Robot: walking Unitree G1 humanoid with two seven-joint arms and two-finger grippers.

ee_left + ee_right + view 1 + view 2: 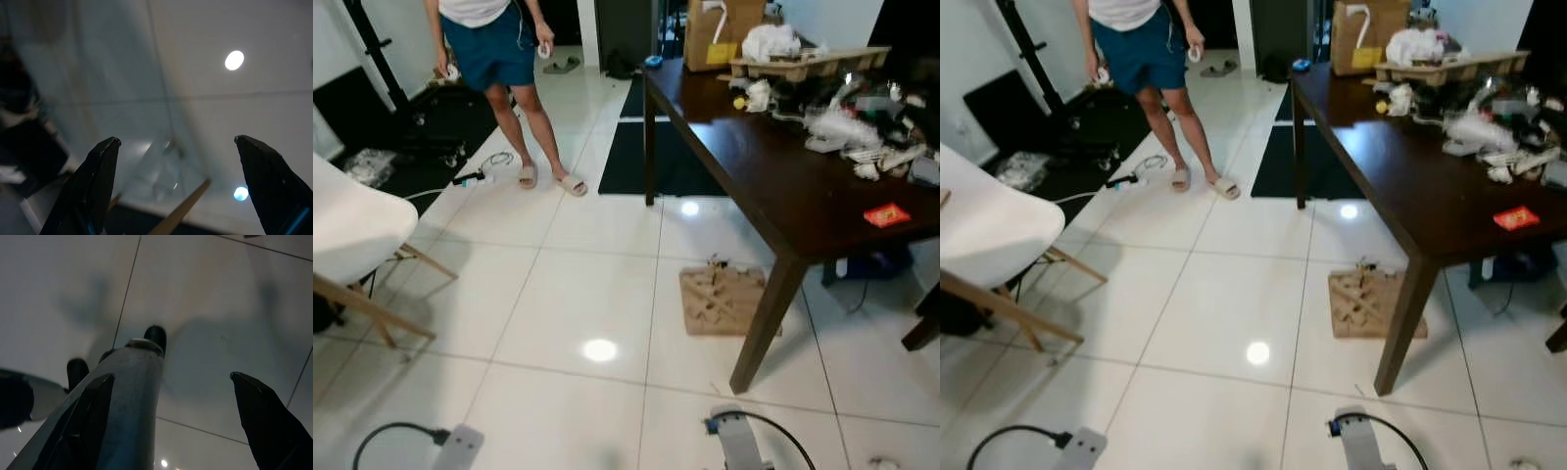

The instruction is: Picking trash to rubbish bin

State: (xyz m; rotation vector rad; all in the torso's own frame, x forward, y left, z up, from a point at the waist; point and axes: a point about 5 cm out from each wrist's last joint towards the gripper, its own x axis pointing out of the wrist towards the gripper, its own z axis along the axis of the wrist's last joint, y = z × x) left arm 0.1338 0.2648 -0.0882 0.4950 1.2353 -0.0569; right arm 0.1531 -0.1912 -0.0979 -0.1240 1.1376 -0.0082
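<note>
Silver forearms (458, 447) trail black cables, and each hand (178, 183) carries two long, tapered black fingers (93, 188)

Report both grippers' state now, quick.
Left gripper: open, holding nothing.
Right gripper: open, holding nothing.

Open floor (578, 294) runs ahead; chair (357, 230) crowds the left; table (783, 186) leg and board (720, 302) block the right; person (504, 59) stands beyond.
</note>
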